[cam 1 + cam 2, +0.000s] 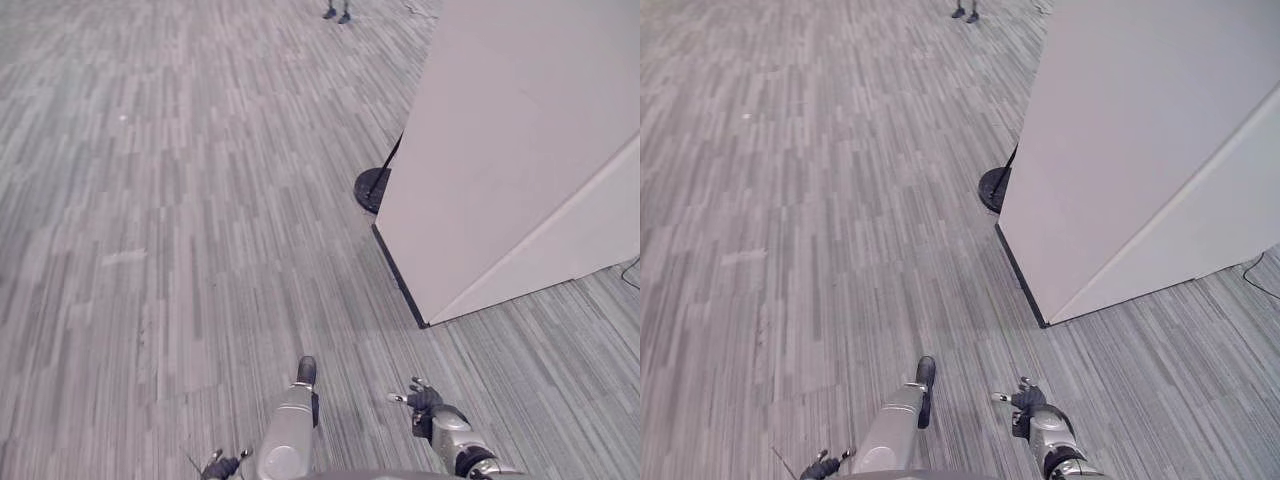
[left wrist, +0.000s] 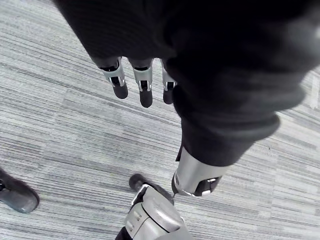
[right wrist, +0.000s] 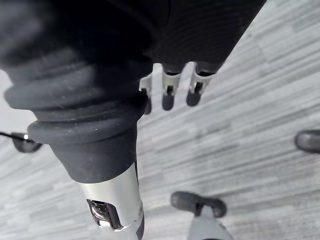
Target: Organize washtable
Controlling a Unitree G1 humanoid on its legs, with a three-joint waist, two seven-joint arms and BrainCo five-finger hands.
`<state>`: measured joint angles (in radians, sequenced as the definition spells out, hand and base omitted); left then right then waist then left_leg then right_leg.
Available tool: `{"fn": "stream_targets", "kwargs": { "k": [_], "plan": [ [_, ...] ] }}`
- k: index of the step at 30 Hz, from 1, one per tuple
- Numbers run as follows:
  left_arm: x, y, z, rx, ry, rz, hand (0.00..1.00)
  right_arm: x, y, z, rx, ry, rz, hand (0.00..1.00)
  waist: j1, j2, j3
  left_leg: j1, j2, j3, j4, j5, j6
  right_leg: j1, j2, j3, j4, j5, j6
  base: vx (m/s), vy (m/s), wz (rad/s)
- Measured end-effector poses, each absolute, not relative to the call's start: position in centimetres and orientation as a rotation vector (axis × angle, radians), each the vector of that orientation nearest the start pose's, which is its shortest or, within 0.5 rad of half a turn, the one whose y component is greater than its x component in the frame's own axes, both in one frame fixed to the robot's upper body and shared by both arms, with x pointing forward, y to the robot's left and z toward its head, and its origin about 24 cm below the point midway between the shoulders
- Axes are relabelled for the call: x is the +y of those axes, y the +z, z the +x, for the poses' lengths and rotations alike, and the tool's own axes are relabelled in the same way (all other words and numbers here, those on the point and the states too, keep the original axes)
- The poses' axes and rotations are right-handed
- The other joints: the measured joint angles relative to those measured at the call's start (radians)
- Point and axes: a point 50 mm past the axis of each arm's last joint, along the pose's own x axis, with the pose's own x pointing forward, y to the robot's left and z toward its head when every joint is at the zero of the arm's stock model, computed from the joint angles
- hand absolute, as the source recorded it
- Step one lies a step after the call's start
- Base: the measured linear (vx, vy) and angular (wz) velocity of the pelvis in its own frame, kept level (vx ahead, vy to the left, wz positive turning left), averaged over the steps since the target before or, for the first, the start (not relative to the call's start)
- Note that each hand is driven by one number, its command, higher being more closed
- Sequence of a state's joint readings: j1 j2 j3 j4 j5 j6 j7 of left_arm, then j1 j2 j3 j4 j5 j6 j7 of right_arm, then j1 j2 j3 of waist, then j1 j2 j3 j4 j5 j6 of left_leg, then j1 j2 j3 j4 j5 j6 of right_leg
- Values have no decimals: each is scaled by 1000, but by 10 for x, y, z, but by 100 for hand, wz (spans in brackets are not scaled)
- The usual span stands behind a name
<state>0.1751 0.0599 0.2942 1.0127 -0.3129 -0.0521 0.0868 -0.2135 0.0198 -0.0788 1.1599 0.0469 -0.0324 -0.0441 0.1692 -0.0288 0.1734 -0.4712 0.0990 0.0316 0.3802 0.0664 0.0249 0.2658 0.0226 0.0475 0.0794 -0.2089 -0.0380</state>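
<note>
No washtable items are in sight; the head views look down at grey striped carpet [image 1: 180, 230]. My left hand [image 1: 222, 466] hangs low at the bottom edge of the head views. In its wrist view the fingers [image 2: 145, 90] point straight down over the carpet with nothing in them. My right hand [image 1: 425, 402] hangs at the bottom right, near the corner of a white panel. Its fingers [image 3: 168, 95] are also straight and relaxed, holding nothing.
A tall white panel [image 1: 520, 150] stands at the right, with its dark-edged corner [image 1: 420, 320] close ahead of my right hand. A black round base with a pole [image 1: 372, 188] sits by its far side. Another robot's feet [image 1: 337, 14] show far ahead. Open carpet lies to the left.
</note>
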Motion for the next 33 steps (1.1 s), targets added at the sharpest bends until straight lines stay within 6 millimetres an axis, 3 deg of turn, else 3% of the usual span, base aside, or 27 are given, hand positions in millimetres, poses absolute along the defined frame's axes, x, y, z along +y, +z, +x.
{"fn": "stream_targets", "kwargs": {
  "k": [1, 2, 3, 4, 5, 6, 7, 8, 10, 11, 13, 14, 16, 17, 18, 19, 20, 21, 22, 23, 25, 27, 28, 29, 30, 31, 33],
  "plan": [
    [220, -162, 55, 1064, 661, -339, 0, -137, -135, 193, 914, -52, 64, 0, -1, -3, -1, 1, 11, 32, 91, -45, 25, -20, -8, 37, 101, 32, 42, 625, 321, -31],
    [220, -164, 47, 1077, 702, -366, 0, -133, -132, 198, 898, -43, 68, 0, 7, -2, 1, -10, 30, 82, 235, -73, 45, -33, -10, 71, 220, 79, 36, 590, 333, -35],
    [220, -164, 42, 1084, 713, -367, 0, -130, -133, 196, 902, -37, 72, 0, 5, 0, -1, -20, 13, 100, 265, -114, 23, -46, -13, 79, 292, 98, 62, 417, 312, -33],
    [218, -166, 23, 1126, 729, -361, 0, -134, -140, 182, 934, -47, 71, 0, -18, 1, -47, 52, 6, 95, 154, -140, 48, -106, -17, 88, 466, 150, 146, 329, 320, -16],
    [220, -166, 16, 1147, 730, -347, 0, -133, -142, 176, 943, -52, 77, 0, -27, -4, -54, 92, -9, 97, 148, -219, 67, -121, -17, 89, 549, 188, 197, 329, 297, 18],
    [226, -166, 11, 1174, 712, -304, 0, -130, -145, 168, 957, -54, 93, 0, -48, -48, -54, 144, -69, 106, 152, -267, 90, -162, -55, 89, 700, 277, 248, 568, 276, 34],
    [233, -165, 12, 1181, 702, -277, 0, -133, -151, 154, 1002, -73, 102, 0, -52, -63, -49, 207, -91, 105, 147, -308, 100, -227, -76, 60, 864, 278, 241, 419, 139, 38],
    [235, -165, 13, 1180, 703, -271, 0, -136, -154, 147, 1017, -95, 114, 0, -56, -57, -45, 245, -94, 97, 139, -325, 102, -261, -76, 29, 933, 256, 217, 527, 184, 28],
    [238, -164, 19, 1168, 683, -247, 0, -145, -159, 131, 1043, -146, 129, 0, -96, -39, -38, 402, -99, 63, 33, -336, 106, -374, -78, -103, 1031, 154, 131, 500, 190, 50],
    [244, -162, 31, 1142, 673, -234, 0, -153, -156, 135, 1017, -166, 121, 0, -129, -33, -34, 474, -99, 29, -30, -338, 107, -453, -73, -186, 965, 88, 94, 554, 162, 66],
    [245, -159, 55, 1087, 652, -238, 0, -165, -156, 132, 1014, -228, 141, 0, -151, -30, -32, 535, -98, -23, -50, -366, 95, -523, -70, -249, 763, 46, 96, 516, 74, 90],
    [245, -158, 63, 1070, 645, -241, 0, -169, -156, 131, 1011, -249, 149, 0, -156, -28, -30, 552, -96, -40, -51, -379, 85, -535, -67, -259, 666, 47, 97, 526, 21, 89],
    [245, -155, 78, 1028, 640, -251, 0, -177, -158, 125, 1022, -296, 169, 0, -154, -23, -28, 639, -81, -59, -75, -435, 46, -528, -52, -300, 217, 111, 110, 568, 12, 47],
    [245, -155, 78, 1024, 647, -253, 0, -178, -158, 124, 1024, -297, 169, 0, -155, -24, -27, 664, -78, -60, -85, -452, 31, -538, -45, -304, 158, 130, 112, 613, -26, 21],
    [243, -156, 72, 1025, 682, -277, 0, -182, -155, 129, 1009, -288, 150, 0, -163, -3, -39, 710, -39, -51, -93, -495, -40, -557, -18, -325, 151, 144, 94, 696, -41, 36],
    [243, -157, 65, 1034, 712, -284, 0, -183, -156, 127, 1023, -277, 134, 0, -170, 4, -46, 677, -26, -63, 40, -501, -61, -555, 1, -341, 194, 149, 69, 863, -102, 72],
    [243, -155, 67, 1009, 734, -306, 0, -180, -158, 124, 1044, -269, 129, 0, -183, -8, -55, 515, -18, -78, 396, -458, -100, -541, 30, -352, 221, 188, 9, 758, -131, 69],
    [242, -156, 65, 1012, 747, -319, 0, -180, -158, 123, 1044, -264, 123, 0, -180, -11, -64, 439, -13, -77, 565, -389, -101, -519, 57, -357, 199, 226, -45, 721, -197, 11],
    [229, -161, 54, 1051, 778, -373, 0, -187, -153, 132, 1014, -254, 90, 0, -152, 58, -74, 331, 61, -80, 800, -181, -86, -492, 139, -332, 186, 244, -96, 667, -95, -86],
    [223, -164, 42, 1095, 785, -383, 0, -182, -149, 145, 978, -260, 104, 0, -119, 76, -65, 263, 98, -89, 912, -172, -80, -452, 177, -276, 159, 228, -101, 768, -49, -118],
    [227, -163, 43, 1098, 790, -370, 0, -164, -145, 165, 959, -241, 143, 0, -102, 24, -37, 211, 130, -44, 883, -280, -100, -385, 166, -201, 122, 229, -106, 592, -13, -85],
    [228, -163, 40, 1102, 799, -371, 0, -148, -142, 174, 945, -215, 180, 0, -97, -4, -29, 216, 168, -4, 698, -347, -111, -289, 136, -174, 86, 229, -98, 481, 7, -27],
    [227, -164, 33, 1108, 815, -381, 0, -142, -141, 176, 938, -192, 178, 0, -99, -20, -27, 239, 174, -2, 497, -363, -143, -247, 119, -149, 85, 219, -73, 484, 136, -13],
    [226, -164, 30, 1110, 821, -382, 0, -140, -141, 176, 935, -179, 170, 0, -98, -18, -35, 254, 169, -6, 373, -361, -148, -233, 114, -131, 84, 210, -59, 532, 244, -36],
    [224, -165, 24, 1121, 832, -388, 0, -142, -140, 178, 924, -173, 155, 0, -93, 12, -50, 282, 161, -21, 138, -329, -182, -214, 113, -106, 83, 192, -30, 447, 318, -58],
    [220, -167, 16, 1149, 845, -394, 0, -147, -139, 180, 913, -161, 122, 0, -89, 33, -57, 278, 160, -28, 9, -181, -153, -199, 124, -94, 79, 161, 11, 325, 261, -62],
    [227, -166, 13, 1157, 866, -367, 0, -144, -142, 172, 930, -137, 91, 0, -86, -14, -74, 294, 113, -8, -27, -187, -144, -193, 77, -83, 66, 139, 26, 244, 177, -3]
  ]
}}
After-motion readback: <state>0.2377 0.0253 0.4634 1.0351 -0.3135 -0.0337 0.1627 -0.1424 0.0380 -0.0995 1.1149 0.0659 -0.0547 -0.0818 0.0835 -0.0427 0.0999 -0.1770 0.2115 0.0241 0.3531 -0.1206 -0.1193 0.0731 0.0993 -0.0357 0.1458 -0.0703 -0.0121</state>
